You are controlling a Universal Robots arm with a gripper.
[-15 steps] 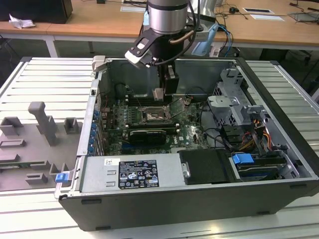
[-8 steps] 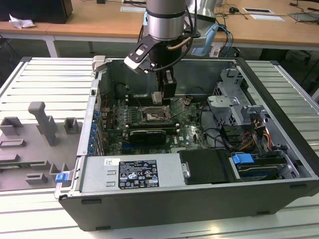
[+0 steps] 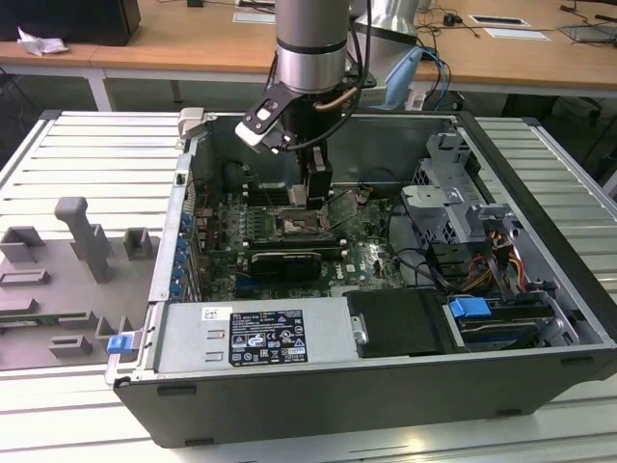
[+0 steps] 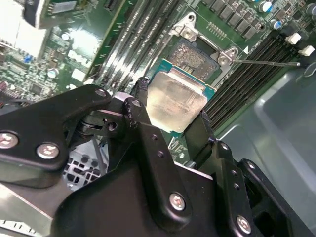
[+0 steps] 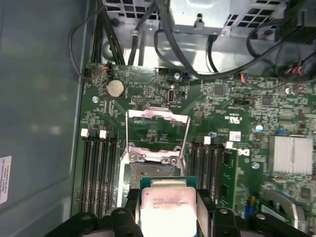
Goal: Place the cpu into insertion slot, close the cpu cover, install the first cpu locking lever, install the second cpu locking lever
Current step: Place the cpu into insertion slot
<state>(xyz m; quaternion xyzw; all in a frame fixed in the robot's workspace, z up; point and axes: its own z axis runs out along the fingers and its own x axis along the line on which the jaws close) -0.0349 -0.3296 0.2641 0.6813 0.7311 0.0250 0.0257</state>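
Placement of the cpu (image 4: 180, 98) is judged to be the step in hand. The chip is pinched by two opposite edges between the fingers (image 4: 142, 106) of the claw (image 4: 172, 109), which is closed only to the chip's width. It is held flat above the board, close to the insertion slot (image 4: 198, 53) but not in it. The slot is uncovered, with the cpu cover (image 5: 159, 115) swung up on the side away from the chip. A thin locking lever (image 4: 269, 62) is released and stands out over the memory slots (image 4: 247, 74). None of the later steps is done.

Seating is judged to call for the chip to be squared with the recess, kept level and lowered without sliding, since the contacts could be bent.

The gap between chip and slot cannot be told. The chip's underside is hidden, and part of the slot is covered by the chip in the first wrist view. The second lever is hard to make out. In the exterior view the claw (image 3: 313, 198) is sunk inside the open computer case (image 3: 289, 400) on the table (image 3: 569, 164).
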